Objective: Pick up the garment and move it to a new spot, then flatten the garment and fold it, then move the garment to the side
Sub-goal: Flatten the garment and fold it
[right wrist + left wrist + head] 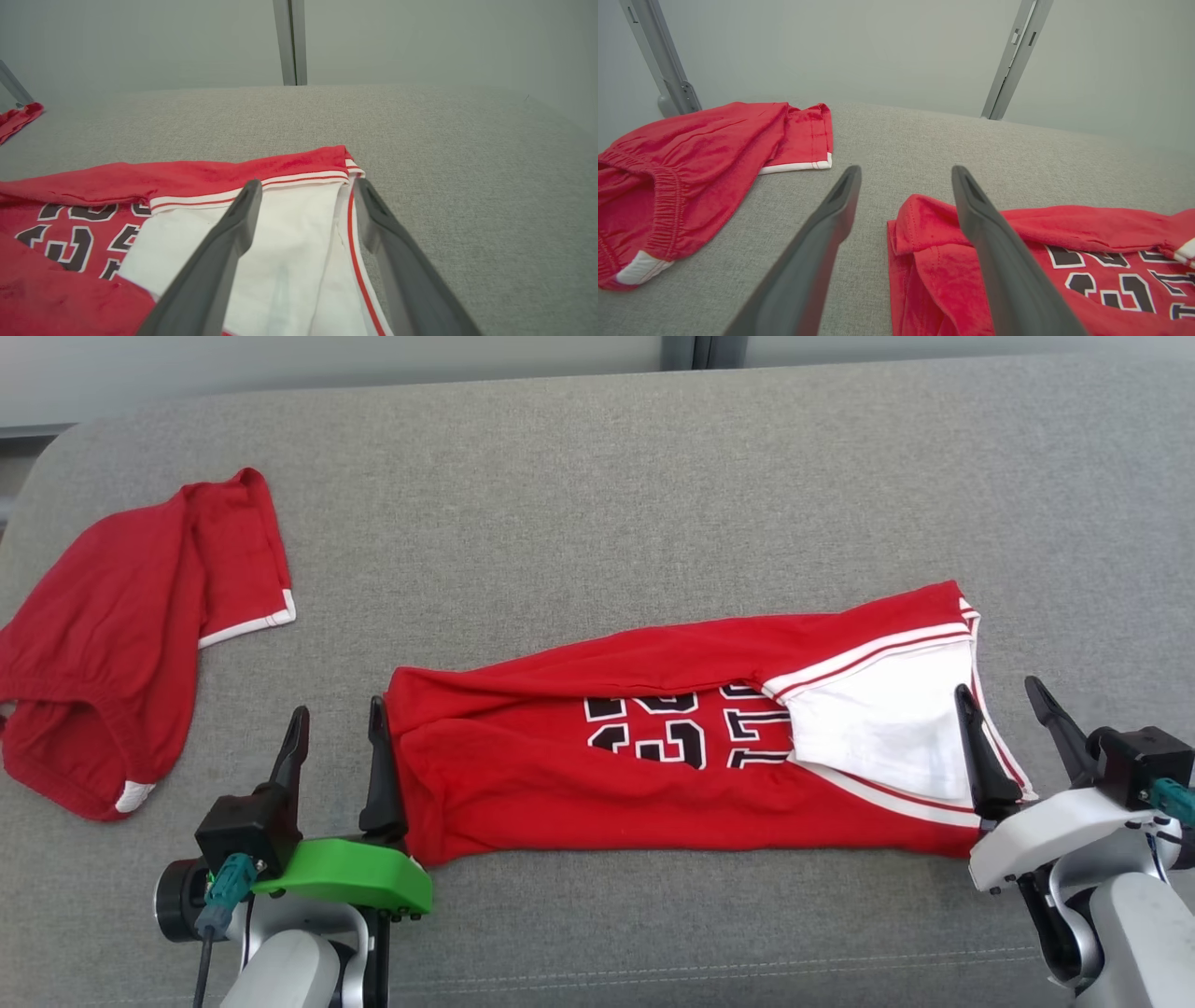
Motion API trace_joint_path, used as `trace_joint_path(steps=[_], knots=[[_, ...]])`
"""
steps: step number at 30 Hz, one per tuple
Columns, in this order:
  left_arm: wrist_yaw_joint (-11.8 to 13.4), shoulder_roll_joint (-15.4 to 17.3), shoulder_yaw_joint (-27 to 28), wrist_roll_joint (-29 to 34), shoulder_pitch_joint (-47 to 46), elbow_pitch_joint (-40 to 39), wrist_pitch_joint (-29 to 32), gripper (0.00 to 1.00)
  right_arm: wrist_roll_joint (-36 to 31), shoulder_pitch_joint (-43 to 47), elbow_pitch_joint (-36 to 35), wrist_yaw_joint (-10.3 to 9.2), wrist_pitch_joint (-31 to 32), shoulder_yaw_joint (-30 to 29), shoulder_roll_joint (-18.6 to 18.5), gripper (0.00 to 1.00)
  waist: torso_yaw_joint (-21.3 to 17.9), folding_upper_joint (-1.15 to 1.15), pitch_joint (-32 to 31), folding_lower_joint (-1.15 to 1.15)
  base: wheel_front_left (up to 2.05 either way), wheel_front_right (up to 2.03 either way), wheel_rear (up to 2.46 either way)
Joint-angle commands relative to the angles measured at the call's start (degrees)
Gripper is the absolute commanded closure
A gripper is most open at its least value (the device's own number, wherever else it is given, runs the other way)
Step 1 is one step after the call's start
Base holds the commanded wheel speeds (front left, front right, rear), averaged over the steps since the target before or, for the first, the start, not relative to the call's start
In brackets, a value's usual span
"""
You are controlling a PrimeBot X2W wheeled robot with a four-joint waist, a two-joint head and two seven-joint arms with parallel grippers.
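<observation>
One red jersey (pixel 597 765) lies as a long band, already doubled lengthwise, along the front of the grey padded worktop (pixel 653 476). It runs from left of the middle out toward the right edge. Its black numerals (pixel 653 733) are half covered by the fold, and a white panel (pixel 887 728) shows at the right end.

The left gripper (pixel 338 707) stands at the band's left end with its fingers spread. One finger is over the hem and the other is over bare worktop. The right gripper (pixel 995 686) is equally wide open at the right end, one finger above the white panel and one just past the striped edge. Neither holds anything.

The step in hand appears to be taking the right end alone, to pull the jersey straight. To do it well, the right gripper should come down so the outer finger slides under every layer, then close on the full stack, not only the top sheet. The pull should be even so the band does not twist or unfold.

A pair of red shorts (pixel 103 644) lies near the left edge, well apart.
</observation>
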Motion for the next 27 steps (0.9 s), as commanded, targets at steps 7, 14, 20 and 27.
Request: trace_joint_path(steps=[7, 14, 20, 27], knots=[[-0.94, -1.24, -0.16, 0.72, -2.75, 0.79, -0.43, 0.00, 1.24, -4.70, 10.02, -0.04, -1.80, 0.17, -0.98, 0.00, 2.18, 0.00, 4.45, 0.00, 0.00, 0.00, 0.00], [-1.31, -1.56, 0.16, 1.63, -4.23, 1.42, -0.50, 0.00, 2.87, -7.94, 19.00, -0.04, -3.96, 0.54, -1.69, 0.00, 2.88, 0.00, 6.53, 0.00, 0.00, 0.00, 0.00], [-1.62, -1.74, 0.60, 2.11, -4.81, 1.50, -0.52, 0.00, 5.46, -9.65, 24.04, -0.08, -4.58, 2.11, -1.85, 0.56, 2.51, 0.00, 7.19, 0.00, 0.00, 0.00, 0.00], [-1.65, -1.74, 1.33, 2.40, -4.58, 1.35, -0.47, 0.00, 8.43, -9.77, 24.33, -0.14, -5.54, 4.12, -3.39, 1.00, 1.45, 0.00, 7.04, 0.00, 0.00, 0.00, 0.00]])
